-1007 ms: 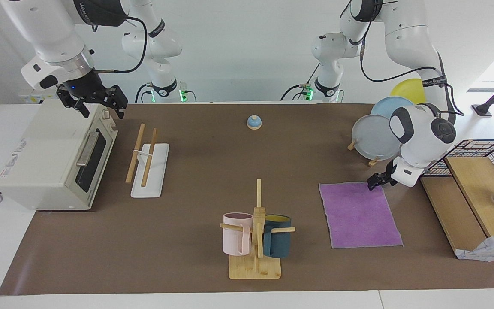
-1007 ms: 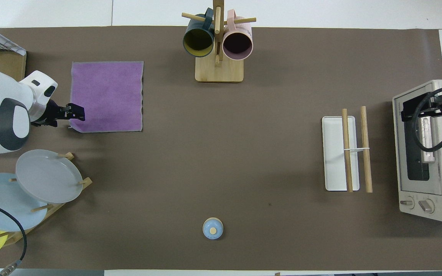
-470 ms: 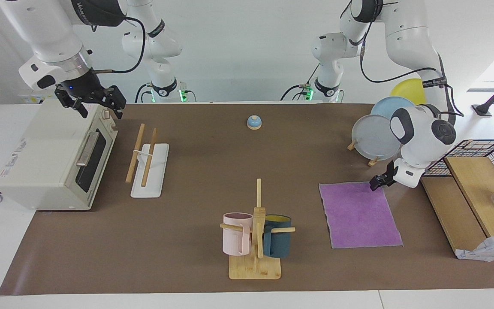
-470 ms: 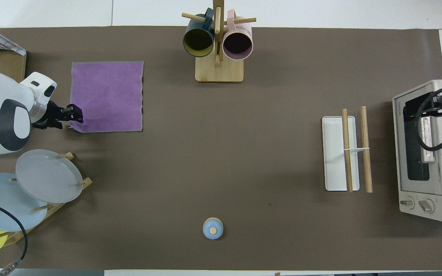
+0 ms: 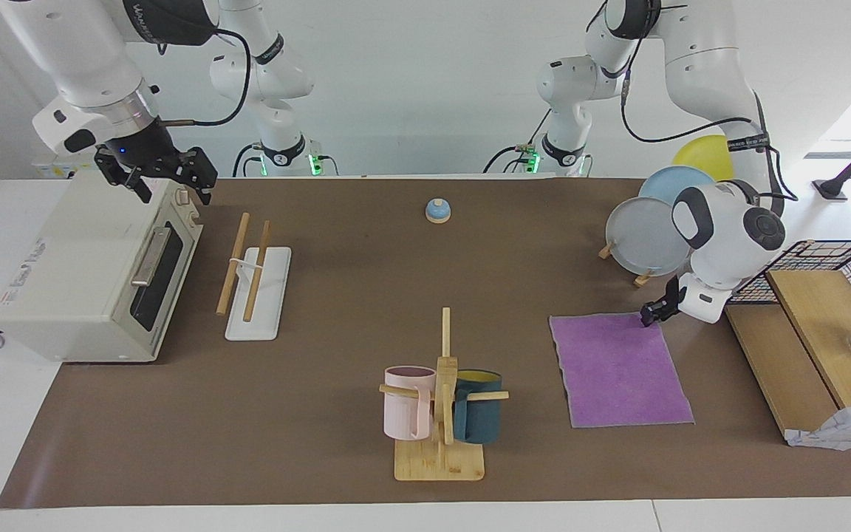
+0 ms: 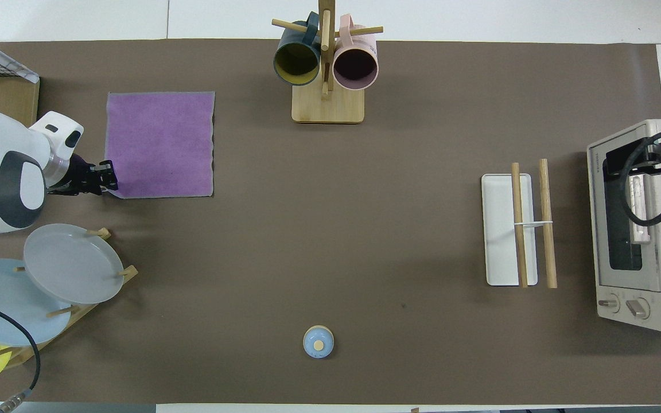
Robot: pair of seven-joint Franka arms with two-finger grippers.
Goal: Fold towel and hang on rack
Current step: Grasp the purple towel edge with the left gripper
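Note:
The towel (image 5: 621, 369) (image 6: 161, 143) lies flat on the brown mat, purple face up, toward the left arm's end of the table. My left gripper (image 5: 652, 313) (image 6: 110, 176) is down at the mat, at the towel's corner nearest the robots and the left arm's end. The rack (image 5: 252, 284) (image 6: 517, 229), two light-wood rods on a white base, stands toward the right arm's end with nothing on it. My right gripper (image 5: 174, 188) (image 6: 649, 160) waits in the air over the toaster oven, open and holding nothing.
A toaster oven (image 5: 93, 273) stands beside the rack. A bamboo mug tree (image 5: 440, 399) with two mugs sits farther from the robots than the towel. Plates on a stand (image 5: 647, 236), a wooden box (image 5: 817, 325) with a wire basket, and a blue bell (image 5: 437, 210) are also here.
My left gripper has come down a little at the towel's corner edge. My right arm has held still over the oven. The towel has not moved.

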